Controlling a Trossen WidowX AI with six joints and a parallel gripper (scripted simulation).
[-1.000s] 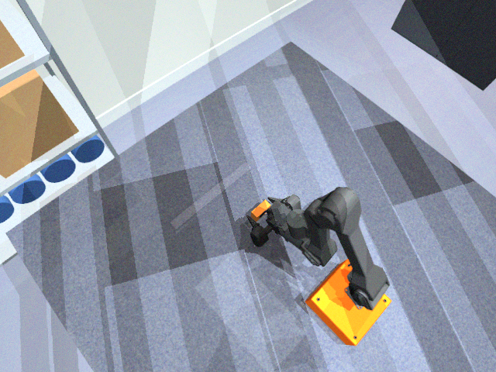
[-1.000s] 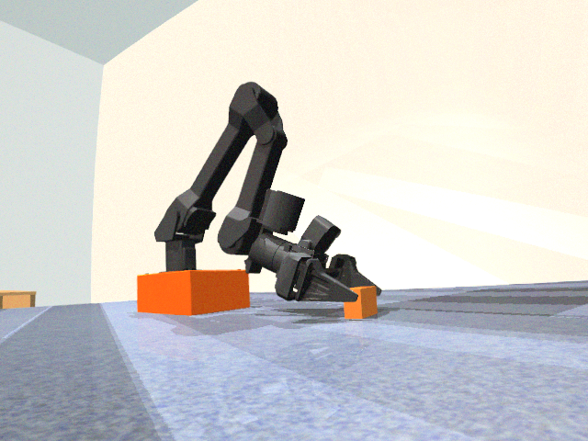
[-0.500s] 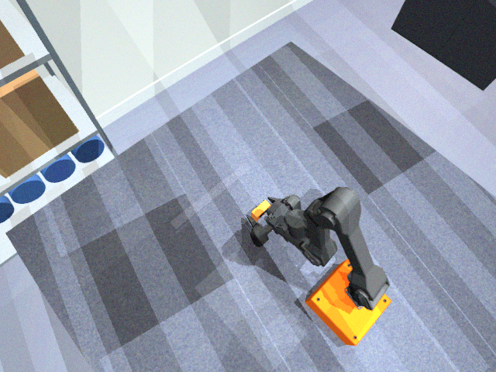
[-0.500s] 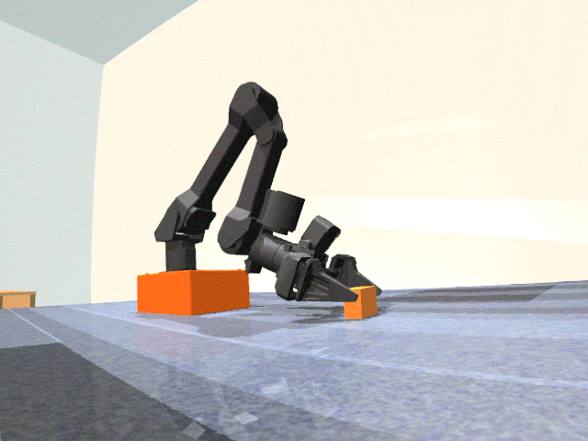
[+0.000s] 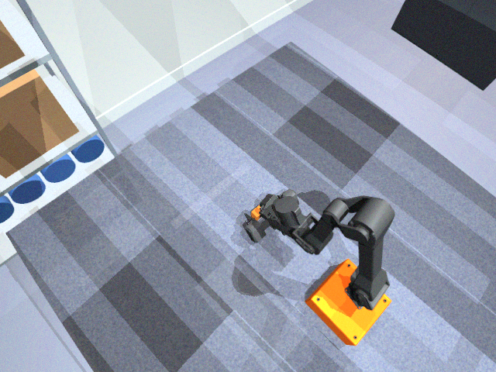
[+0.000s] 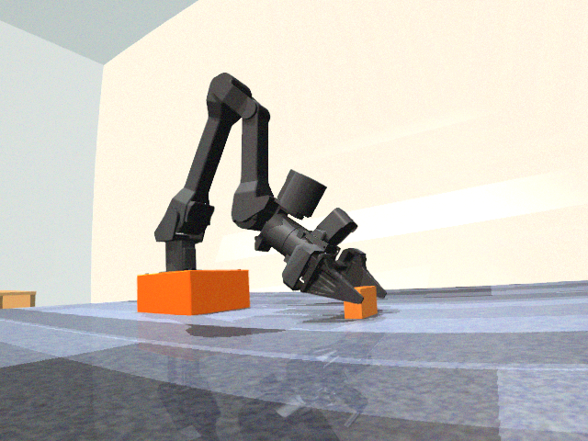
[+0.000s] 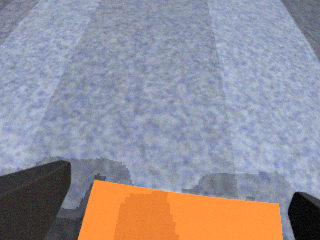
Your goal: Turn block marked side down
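The orange block (image 5: 255, 212) (image 6: 369, 302) (image 7: 200, 220) rests on the grey-blue striped table (image 5: 224, 180) (image 6: 427, 393) (image 7: 150, 100). In the exterior view it stands level on its base. The face shown in the wrist view is plain orange with a darker shadow patch. The dark mark is not visible in any view, and the underside is hidden. My gripper (image 5: 253, 214) (image 6: 372, 297) (image 7: 183, 190) is open, low and tilted down. Its fingers stand on either side of the block; the wrist view shows gaps between them and the block.
The arm's orange base (image 5: 336, 320) (image 6: 163, 291) stands on the table behind the gripper. A shelf with brown boxes (image 5: 60, 132) and several blue round containers (image 5: 58, 170) is at the left of the top view. A black box (image 5: 448, 39) is at upper right.
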